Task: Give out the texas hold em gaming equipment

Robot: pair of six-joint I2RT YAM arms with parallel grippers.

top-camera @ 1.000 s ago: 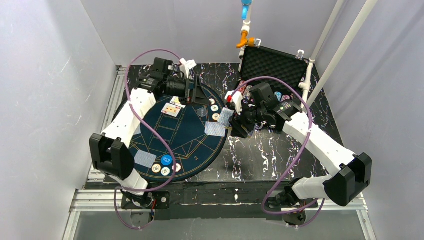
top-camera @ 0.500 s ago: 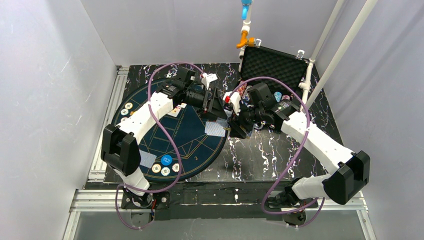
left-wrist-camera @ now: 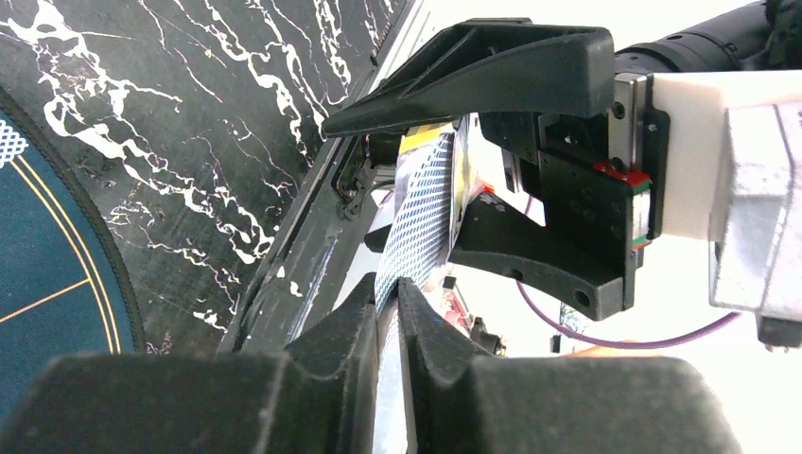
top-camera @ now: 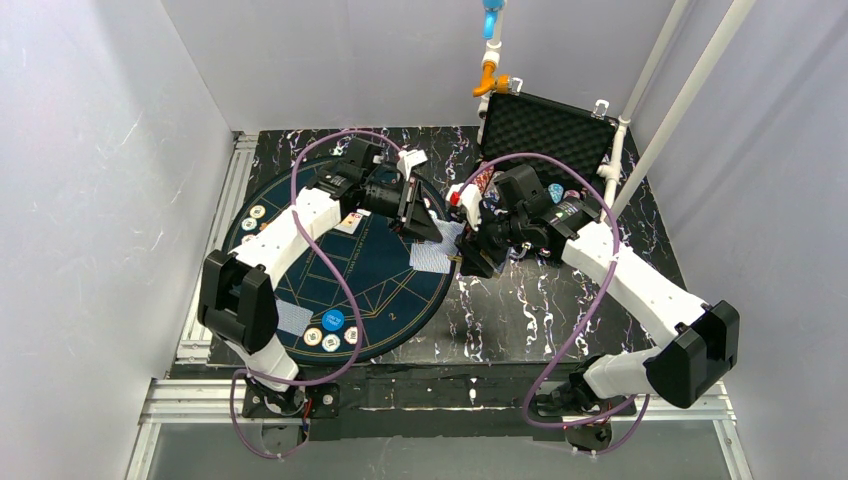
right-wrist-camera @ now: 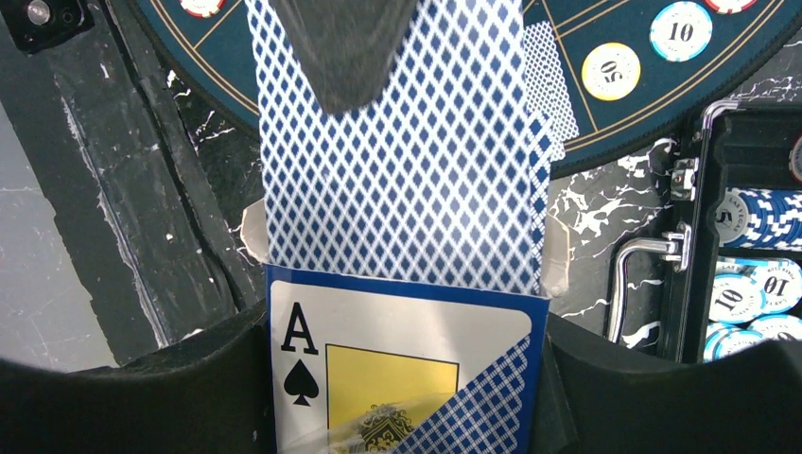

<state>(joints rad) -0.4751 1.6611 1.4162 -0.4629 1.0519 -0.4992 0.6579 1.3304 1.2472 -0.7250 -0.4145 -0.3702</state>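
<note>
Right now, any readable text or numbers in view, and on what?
"A" plus a spade: card box.
"2": mat, top view.
"10": white-and-blue chip on the mat.
"50": yellow chip beside it.
"10": striped chip in the case.
"5": another chip there.
Too small to read: blue button disc.
Pattern only: blue-backed card.
</note>
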